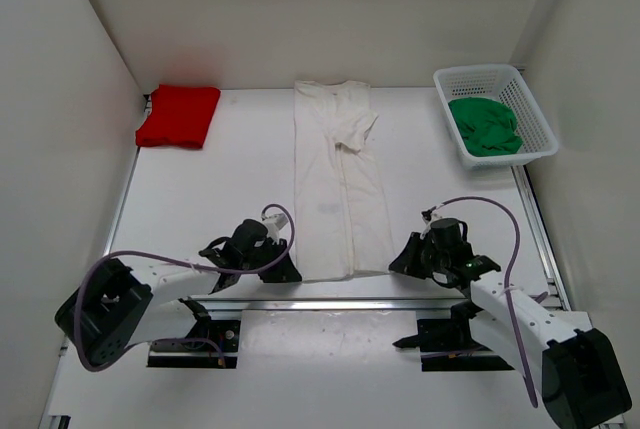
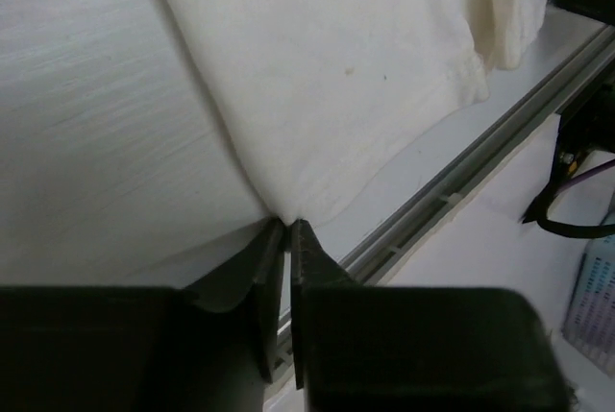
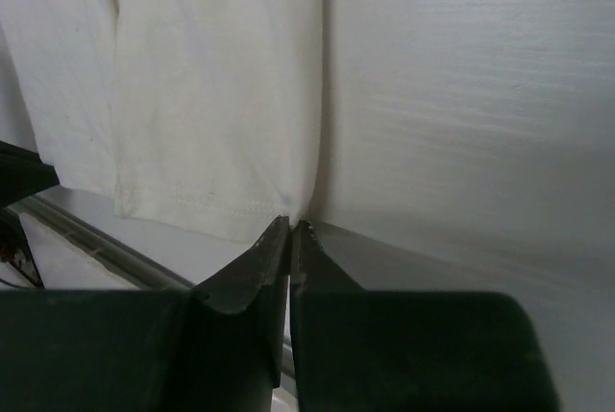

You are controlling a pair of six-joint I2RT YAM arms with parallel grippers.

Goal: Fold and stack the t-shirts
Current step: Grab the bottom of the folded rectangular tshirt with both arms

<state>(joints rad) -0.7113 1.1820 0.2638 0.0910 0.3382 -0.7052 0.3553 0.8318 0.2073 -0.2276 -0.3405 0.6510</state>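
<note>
The white t-shirt (image 1: 338, 184) lies lengthwise in the middle of the table, folded narrow, its sleeves turned in near the collar at the far end. My left gripper (image 1: 290, 267) is shut on its near left hem corner (image 2: 286, 210). My right gripper (image 1: 398, 261) is shut on its near right hem corner (image 3: 293, 212). The near hem is slightly lifted between them. The red t-shirt (image 1: 179, 115) lies folded at the far left. The green t-shirt (image 1: 486, 125) lies crumpled in the white mesh basket (image 1: 535, 114) at the far right.
A metal rail (image 1: 330, 303) runs across the near edge of the table, also in the left wrist view (image 2: 461, 177). White walls enclose the table on the left, back and right. Cables loop from both arms.
</note>
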